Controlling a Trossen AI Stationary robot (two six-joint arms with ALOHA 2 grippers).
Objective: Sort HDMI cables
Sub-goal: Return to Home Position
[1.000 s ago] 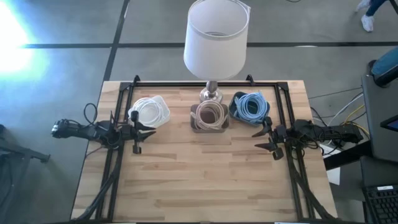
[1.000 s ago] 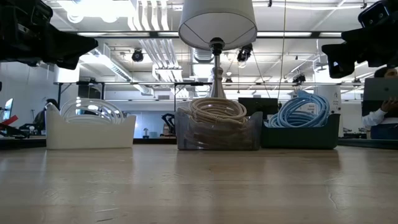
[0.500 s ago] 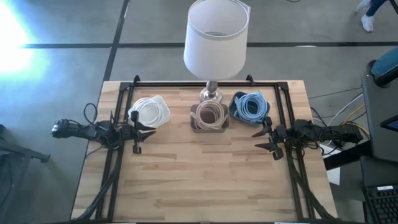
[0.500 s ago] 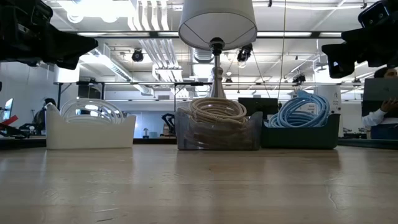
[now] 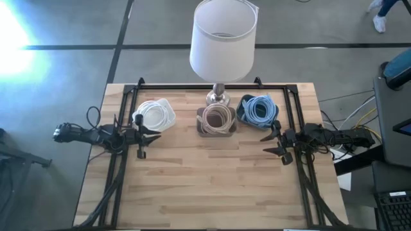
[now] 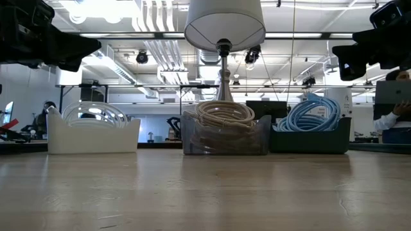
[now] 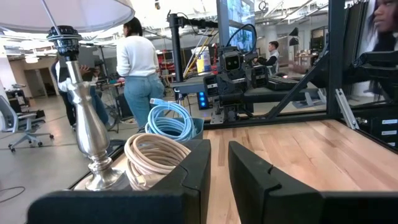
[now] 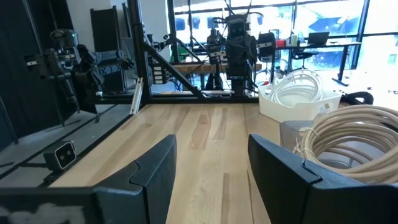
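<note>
High view, upper middle of the frame: white HDMI cables (image 5: pixel 154 114) fill the white bin (image 6: pixel 93 138), beige cables (image 5: pixel 216 117) the clear bin (image 6: pixel 225 142), blue cables (image 5: pixel 259 109) the dark bin (image 6: pixel 311 142), below a lamp (image 5: pixel 223 38). The left tool (image 5: pixel 149 138) hangs at the tabletop's (image 5: pixel 205 186) left edge, fingers slightly apart; the right tool (image 5: pixel 273 147) at the right edge, fingers about half open

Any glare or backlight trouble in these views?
High view: blown-out glare on the grey floor, upper left, off the wooden table. Low view: bright ceiling lights silhouette the left arm and right arm. Right wrist view: bright windows behind.
</note>
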